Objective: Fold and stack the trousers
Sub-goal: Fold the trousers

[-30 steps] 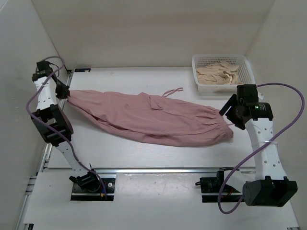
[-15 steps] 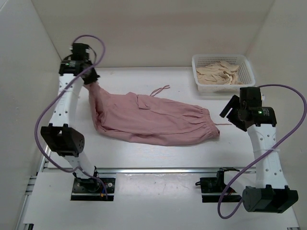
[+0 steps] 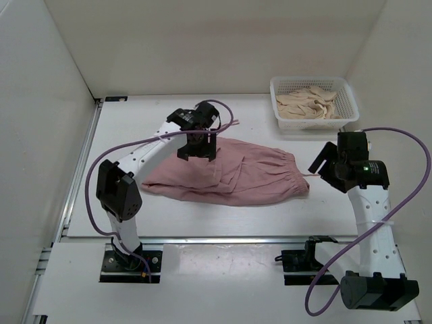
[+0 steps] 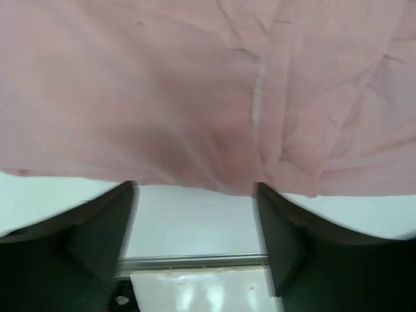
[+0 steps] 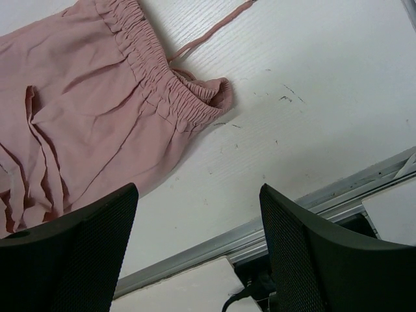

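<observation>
The trousers [image 3: 236,177] lie loosely folded mid-surface [image 3: 202,219], with the gathered waistband [image 5: 162,84] toward the right arm. The left fingers [image 4: 97,247] stand spread over the fabric, gripping nothing, though they may be brushing it. The right fingers [image 5: 78,253] hover open near the waistband, empty.

Trousers [image 4: 195,91]: pink fabric fills frame from 9 through 12 to 3, blurred at 10. Stitched seam runs top to bottom just right of centre; creases fan toward 3. Hem edge crosses frame below centre. Left gripper [image 4: 195,190]: dark fingers [image 4: 97,240] at 7 and 5, spread wide, nothing between. White table [image 4: 195,224] between them; metal rail [image 4: 195,262] at 6.
</observation>
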Motion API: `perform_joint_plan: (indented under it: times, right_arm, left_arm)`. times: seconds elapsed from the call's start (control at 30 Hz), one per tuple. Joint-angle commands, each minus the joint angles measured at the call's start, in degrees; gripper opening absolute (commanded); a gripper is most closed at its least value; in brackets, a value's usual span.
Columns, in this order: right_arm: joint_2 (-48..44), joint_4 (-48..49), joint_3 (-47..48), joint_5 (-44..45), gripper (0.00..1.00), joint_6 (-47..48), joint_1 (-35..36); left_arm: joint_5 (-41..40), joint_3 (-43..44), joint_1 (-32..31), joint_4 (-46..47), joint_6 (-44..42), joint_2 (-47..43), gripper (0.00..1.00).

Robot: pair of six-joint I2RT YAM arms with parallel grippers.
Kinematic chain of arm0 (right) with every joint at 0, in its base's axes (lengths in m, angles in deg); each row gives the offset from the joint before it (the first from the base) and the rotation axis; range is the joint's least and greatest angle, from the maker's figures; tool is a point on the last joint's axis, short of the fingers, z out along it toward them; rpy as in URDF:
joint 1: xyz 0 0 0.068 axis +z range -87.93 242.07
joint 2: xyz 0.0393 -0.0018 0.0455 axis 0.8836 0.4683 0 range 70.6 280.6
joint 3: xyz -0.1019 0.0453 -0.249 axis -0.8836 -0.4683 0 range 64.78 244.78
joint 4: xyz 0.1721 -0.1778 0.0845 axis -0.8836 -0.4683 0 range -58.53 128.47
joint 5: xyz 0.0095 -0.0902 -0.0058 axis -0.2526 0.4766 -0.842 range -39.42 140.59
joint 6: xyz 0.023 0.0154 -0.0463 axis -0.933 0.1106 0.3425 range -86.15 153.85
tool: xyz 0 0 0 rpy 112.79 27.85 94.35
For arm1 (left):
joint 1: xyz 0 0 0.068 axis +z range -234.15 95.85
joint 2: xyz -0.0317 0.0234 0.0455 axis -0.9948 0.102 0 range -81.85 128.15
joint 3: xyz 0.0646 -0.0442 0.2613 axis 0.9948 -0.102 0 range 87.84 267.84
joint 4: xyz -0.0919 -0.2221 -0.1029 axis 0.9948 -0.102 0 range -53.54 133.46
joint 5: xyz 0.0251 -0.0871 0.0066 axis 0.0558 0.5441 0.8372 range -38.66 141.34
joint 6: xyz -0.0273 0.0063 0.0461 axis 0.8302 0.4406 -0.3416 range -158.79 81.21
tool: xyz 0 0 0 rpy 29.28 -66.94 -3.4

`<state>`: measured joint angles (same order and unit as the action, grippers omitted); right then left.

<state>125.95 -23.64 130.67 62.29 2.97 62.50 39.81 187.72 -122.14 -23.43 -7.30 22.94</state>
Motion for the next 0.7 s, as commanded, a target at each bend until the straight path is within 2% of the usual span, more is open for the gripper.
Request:
perform_joint_plan:
  times: [0.0, 0.07, 0.1, 0.13, 0.17, 0.33, 0.4, 0.5, 0.57, 0.67]
  right_arm:
    - [-1.5, -1.0, 0.7, 0.1, 0.80, 0.6, -0.2]
    - [-1.5, -1.0, 0.2, 0.1, 0.80, 0.6, -0.2]
    - [-1.5, -1.0, 0.2, 0.1, 0.80, 0.6, -0.2]
    - [-1.5, -1.0, 0.2, 0.1, 0.80, 0.6, -0.2]
    - [-1.5, -1.0, -0.4, 0.1, 0.80, 0.6, -0.2]
    - [-1.5, -0.5, -0.4, -0.6, 0.80, 0.6, -0.2]
    - [-1.5, -0.5, -1.0, -0.6, 0.80, 0.6, -0.2]
    - [-1.5, -0.5, -1.6, -0.6, 0.80, 0.6, -0.2]
    - [-1.5, -0.5, -1.6, -0.6, 0.80, 0.6, -0.2]
    - [-2.1, -0.5, -1.6, -0.6, 0.80, 1.2, -0.7]
  left_arm:
    - [-3.7, 3.7, 1.3, -2.1, 0.9, -3.6, 0.77]
    - [-4.2, 4.3, 1.3, -2.6, 0.2, -3.6, 0.46]
    - [-4.2, 4.3, 1.3, -2.6, 0.2, -3.6, 0.25]
    - [-2.4, 4.3, 0.8, -1.9, 0.2, -3.0, 0.14]
    - [-2.4, 4.3, 0.8, -1.9, 0.2, -2.2, 0.10]
    - [-0.3, 6.3, -4.0, -0.9, 1.4, 1.5, 0.10]
    - [1.2, 8.2, -5.1, -0.3, 1.4, 5.0, 0.26]
    - [2.0, 11.9, -6.5, -0.5, 1.4, 10.9, 0.71]
    - [-0.5, 13.4, -7.0, -1.7, 3.0, 13.7, 0.78]
    - [-2.4, 13.4, -7.5, -1.7, 3.7, 18.5, 0.78]
